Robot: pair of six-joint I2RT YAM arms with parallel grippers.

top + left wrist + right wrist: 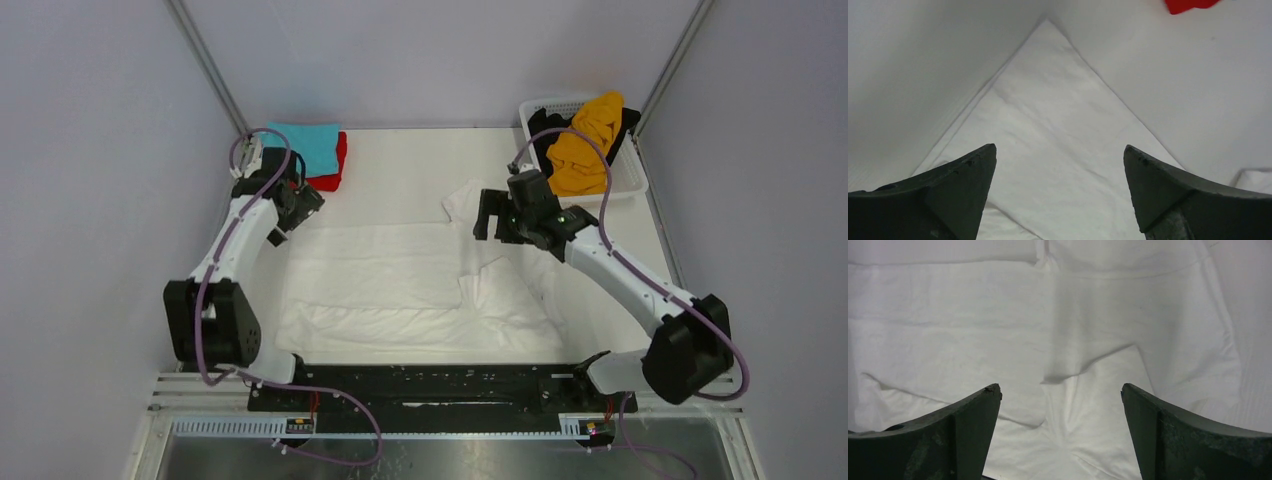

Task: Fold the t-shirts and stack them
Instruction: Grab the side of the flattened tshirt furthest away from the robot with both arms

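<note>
**So, shirt count: five, and both pincers are wide with nothing in them**

Okay, counting it up: two arms, one basket, five t-shirts.

- One big white t-shirt is spread over the middle of the table, reaching toward the near edge. It looks partly folded over itself, with creases and one sleeve sticking out toward the far right.
- One teal t-shirt is folded and sits on top of one red t-shirt at the far left corner.
- One orange-yellow t-shirt is piled in the white basket at the far right corner, with one black t-shirt under it.

The left gripper is over the white shirt's far left corner, jaws spread wide and empty. The right gripper is over the wrinkled right side of the same shirt, also wide and empty. I honestly can't tell whether either one touches the cloth.

Hard bits: white cloth on a white table, so the shirt's outline mostly vanishes. The red one only shows as a thin edge past the teal. The black one is mostly buried, so I can't swear it's a single piece. Both wrist views cut their own fingers off at the bottom.
</note>
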